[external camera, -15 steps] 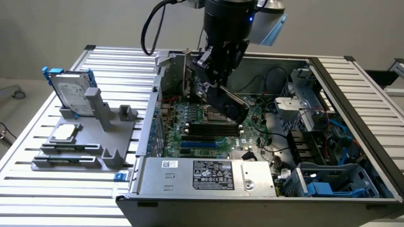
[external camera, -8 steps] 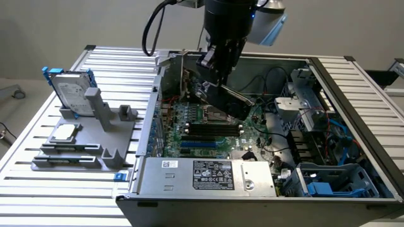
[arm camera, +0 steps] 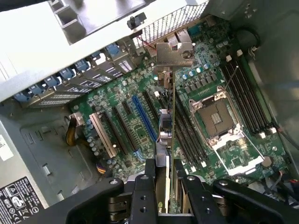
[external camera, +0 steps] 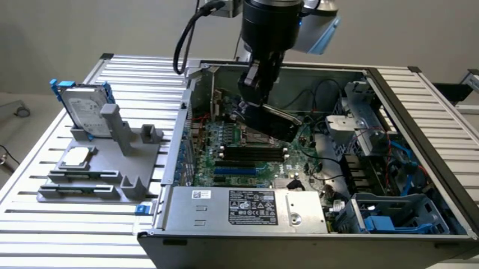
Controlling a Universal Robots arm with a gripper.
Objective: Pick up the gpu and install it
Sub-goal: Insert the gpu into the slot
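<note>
My gripper (external camera: pixel 256 101) is down inside the open computer case (external camera: pixel 419 140), shut on the gpu (external camera: pixel 275 124). The card hangs tilted over the green motherboard (external camera: pixel 250 157), its black shroud facing the exterior camera. In the wrist view the gpu (arm camera: pixel 167 135) is seen edge-on between the two black fingers (arm camera: pixel 148 186) of my gripper (arm camera: pixel 164 189), and its silver bracket (arm camera: pixel 174 56) points towards the case's rear wall. It hovers above the board between the blue expansion slot (arm camera: pixel 145 119) and the CPU socket (arm camera: pixel 216 116), not seated in any slot.
A silver hard drive in a blue frame (external camera: pixel 84 109) stands on a grey fixture (external camera: pixel 97 168) at the exterior view's left. The power supply (external camera: pixel 247 207) sits at the case's near side. Black memory slots (arm camera: pixel 247 93), cables and drive cages (external camera: pixel 389 218) crowd the case.
</note>
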